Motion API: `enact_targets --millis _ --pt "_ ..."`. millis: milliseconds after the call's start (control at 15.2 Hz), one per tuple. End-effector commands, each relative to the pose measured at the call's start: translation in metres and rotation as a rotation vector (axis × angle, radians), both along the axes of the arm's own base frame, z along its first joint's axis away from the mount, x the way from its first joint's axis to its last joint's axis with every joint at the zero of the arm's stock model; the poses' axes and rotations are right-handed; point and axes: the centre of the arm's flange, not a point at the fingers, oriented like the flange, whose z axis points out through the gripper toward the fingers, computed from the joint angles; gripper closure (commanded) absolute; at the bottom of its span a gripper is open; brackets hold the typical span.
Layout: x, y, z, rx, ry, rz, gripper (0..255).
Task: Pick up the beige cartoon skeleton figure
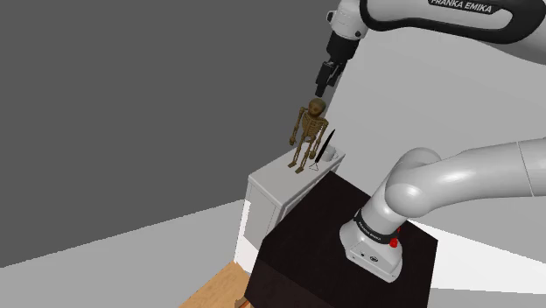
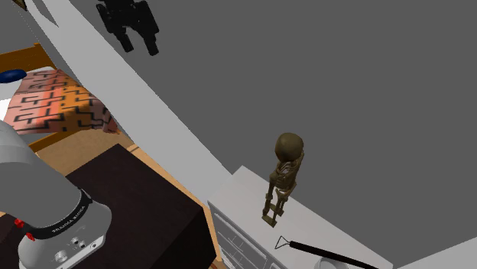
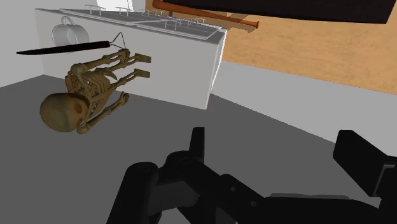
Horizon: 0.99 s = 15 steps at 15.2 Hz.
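- The skeleton figure (image 1: 311, 133) (tan-brown in these renders rather than pale) stands upright on top of a white cabinet (image 1: 271, 179), near its edge.
- Just to the figure's right in the shoulder view, a thin black utensil (image 1: 326, 147) sits tilted. The descent should probably keep clear of it.
- The gripper (image 1: 323, 86) hangs above the skull, slightly to the shoulder view's right and apart from it. Its fingers (image 3: 198, 143) are spread wide with nothing between them.
- The step in hand looks like the approach: centre over the figure, lower, then close gently across the narrow torso. The figure is tall on small feet and would likely topple if nudged.
- Further right, the arm (image 1: 455, 17) reaches in nearly level with its wrist bent down, above the dark stand (image 1: 306, 236).
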Motion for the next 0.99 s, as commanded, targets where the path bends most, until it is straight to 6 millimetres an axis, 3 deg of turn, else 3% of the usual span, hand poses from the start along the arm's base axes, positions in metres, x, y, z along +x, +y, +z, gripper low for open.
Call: enact_targets --millis 0,924 --pt "0.000 0.000 0.000 0.000 0.000 0.000 0" --pt "0.022 -0.149 -0.109 0.007 -0.010 0.005 0"
